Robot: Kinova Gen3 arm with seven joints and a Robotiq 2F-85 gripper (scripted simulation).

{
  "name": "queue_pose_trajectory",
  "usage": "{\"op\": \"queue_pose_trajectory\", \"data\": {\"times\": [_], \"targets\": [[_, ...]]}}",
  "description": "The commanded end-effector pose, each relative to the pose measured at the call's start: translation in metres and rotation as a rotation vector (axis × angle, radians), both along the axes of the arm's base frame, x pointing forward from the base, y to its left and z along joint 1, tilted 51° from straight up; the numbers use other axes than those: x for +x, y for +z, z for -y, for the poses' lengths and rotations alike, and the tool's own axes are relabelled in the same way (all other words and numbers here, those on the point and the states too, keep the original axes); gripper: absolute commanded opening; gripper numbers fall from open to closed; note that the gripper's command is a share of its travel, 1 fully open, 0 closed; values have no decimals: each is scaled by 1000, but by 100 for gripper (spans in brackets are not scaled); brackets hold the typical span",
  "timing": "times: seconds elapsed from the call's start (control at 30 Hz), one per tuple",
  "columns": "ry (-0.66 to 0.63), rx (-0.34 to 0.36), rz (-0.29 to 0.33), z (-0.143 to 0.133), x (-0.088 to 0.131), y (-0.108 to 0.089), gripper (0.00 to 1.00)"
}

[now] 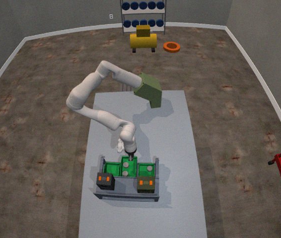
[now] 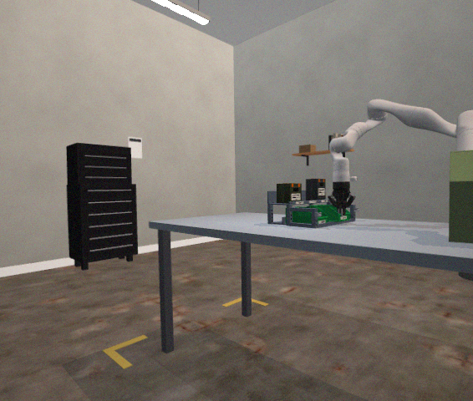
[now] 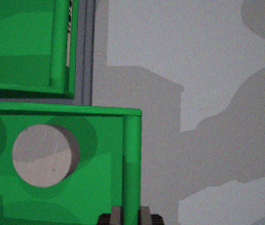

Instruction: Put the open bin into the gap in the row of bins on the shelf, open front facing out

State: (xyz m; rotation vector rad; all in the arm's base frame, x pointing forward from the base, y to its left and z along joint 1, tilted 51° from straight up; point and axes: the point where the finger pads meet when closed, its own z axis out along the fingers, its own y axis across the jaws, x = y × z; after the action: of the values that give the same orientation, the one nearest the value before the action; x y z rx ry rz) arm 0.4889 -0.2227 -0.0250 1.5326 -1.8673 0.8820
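Observation:
The open green bin (image 1: 129,165) sits in the gap between two other green bins (image 1: 111,167) (image 1: 146,169) on the grey shelf (image 1: 127,190). Its near end sticks out a little past its neighbours, toward the arm. Two grey round parts (image 1: 125,169) lie inside it. My gripper (image 1: 130,154) points straight down and is shut on the bin's end wall. In the wrist view the fingers pinch the thin green wall (image 3: 132,164), with one grey part (image 3: 44,155) inside the bin and a neighbouring bin (image 3: 26,47) beside it. The exterior view shows the gripper (image 2: 341,202) at the shelf's end.
A black box (image 1: 105,180) and an olive box (image 1: 145,184) stand on the shelf's upper board, over the far ends of the bins. The arm's green base block (image 1: 149,92) stands at the table's far end.

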Motion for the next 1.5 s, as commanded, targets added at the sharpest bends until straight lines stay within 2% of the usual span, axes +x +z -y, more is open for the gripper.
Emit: {"op": "queue_pose_trajectory", "data": {"times": [0.0, 0.9, 1.07, 1.47], "targets": [[4, 1, 3, -2, 4, 1, 10], [4, 1, 3, 0, 13, 2, 10], [4, 1, 3, 1, 22, 4, 10], [4, 1, 3, 1, 22, 4, 10]]}}
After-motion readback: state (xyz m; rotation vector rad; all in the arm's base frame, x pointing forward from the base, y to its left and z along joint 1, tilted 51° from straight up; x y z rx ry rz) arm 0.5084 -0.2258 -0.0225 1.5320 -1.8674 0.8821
